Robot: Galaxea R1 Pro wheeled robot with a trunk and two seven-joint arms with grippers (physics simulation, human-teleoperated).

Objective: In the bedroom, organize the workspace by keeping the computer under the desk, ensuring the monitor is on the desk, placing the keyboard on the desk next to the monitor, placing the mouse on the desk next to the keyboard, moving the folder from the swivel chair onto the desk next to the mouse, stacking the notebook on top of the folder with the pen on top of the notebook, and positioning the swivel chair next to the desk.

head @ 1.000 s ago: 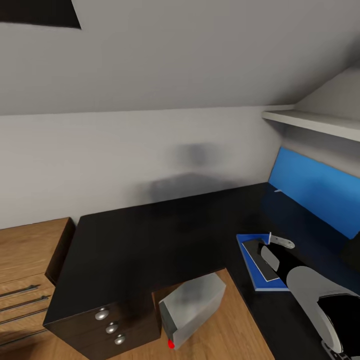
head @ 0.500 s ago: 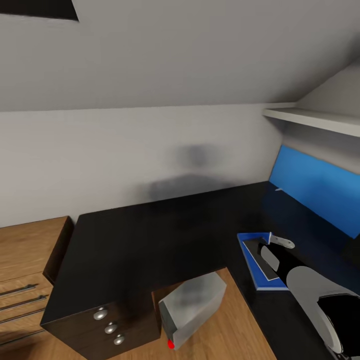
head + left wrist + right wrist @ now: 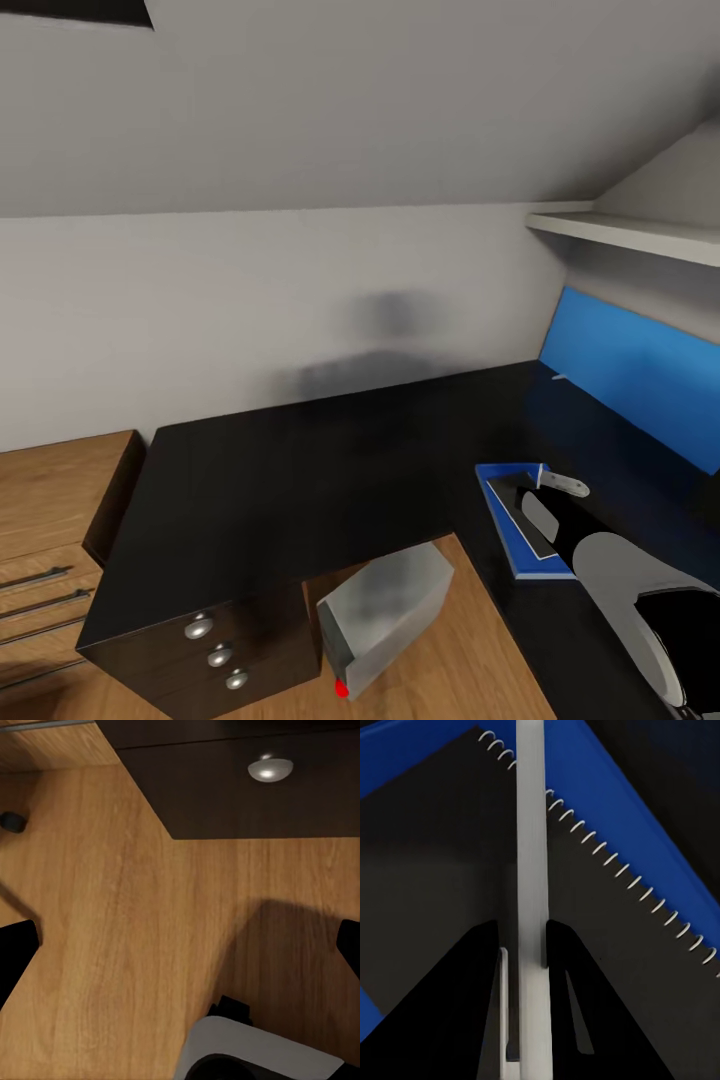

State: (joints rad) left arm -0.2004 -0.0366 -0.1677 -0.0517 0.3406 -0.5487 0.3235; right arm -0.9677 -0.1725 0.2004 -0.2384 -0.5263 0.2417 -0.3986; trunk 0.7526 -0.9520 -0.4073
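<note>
The glossy black desk (image 3: pixel 300 470) spreads across the head view, with the pale grey computer (image 3: pixel 385 605) standing under it. On the desk's right wing lies the blue folder (image 3: pixel 510 540) with the notebook (image 3: pixel 513 508) on top. My right gripper (image 3: pixel 535 487) hovers over them, shut on the pen (image 3: pixel 563 485). In the right wrist view the whitish pen (image 3: pixel 530 832) runs between the black fingers (image 3: pixel 480 975) of the right gripper (image 3: pixel 529 937), just above the spiral-bound notebook (image 3: pixel 435 855) and folder (image 3: pixel 607 787). My left gripper (image 3: pixel 180 949) hangs open over the wooden floor.
A dark drawer unit with round silver knobs (image 3: pixel 215 650) (image 3: pixel 255 787) holds up the desk's left end. A light wooden dresser (image 3: pixel 40 590) stands left of it. A blue panel (image 3: pixel 640 390) lines the wall behind the right wing, under a white shelf (image 3: pixel 620 235).
The head view has drifted slightly. My right gripper keeps the pen in the same spot over the notebook.
</note>
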